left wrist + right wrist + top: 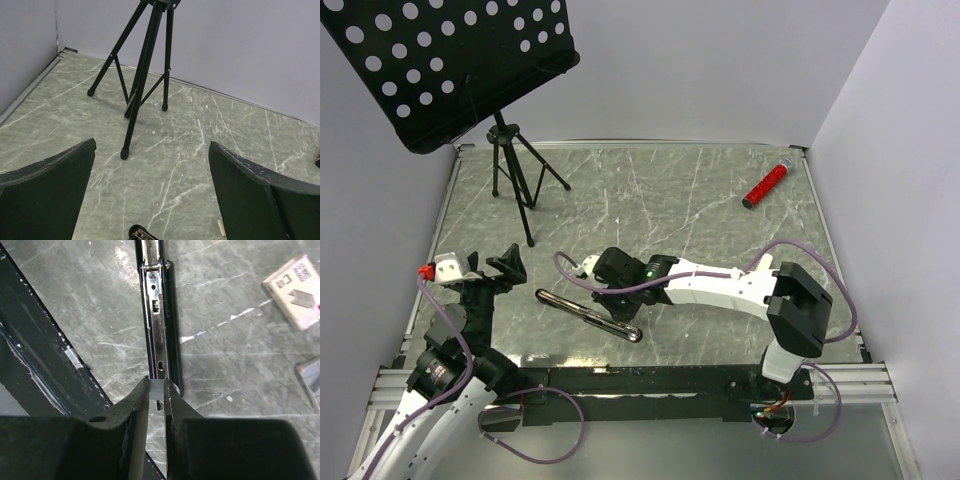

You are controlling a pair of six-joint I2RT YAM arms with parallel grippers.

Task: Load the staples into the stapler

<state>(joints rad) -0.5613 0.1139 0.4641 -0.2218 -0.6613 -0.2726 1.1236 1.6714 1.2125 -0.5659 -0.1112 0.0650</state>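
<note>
A grey staple strip [156, 390] is pinched by the down-pointed right gripper [156, 385] above the slim black stapler [159, 315]. The left gripper [152, 145] is spread wide.

A robotics lab test cell is shown. A table [720, 200] with a grey-green marbled top is enclosed by plain pale panels [880, 100]. Two white-and-black robot arms, the left arm [415, 430] and the right arm [720, 285], are mounted on an aluminium rail [385, 385], with purple cables [800, 243] left exposed. A black perforated stand [450, 60] is set on a tripod [515, 170].
</note>
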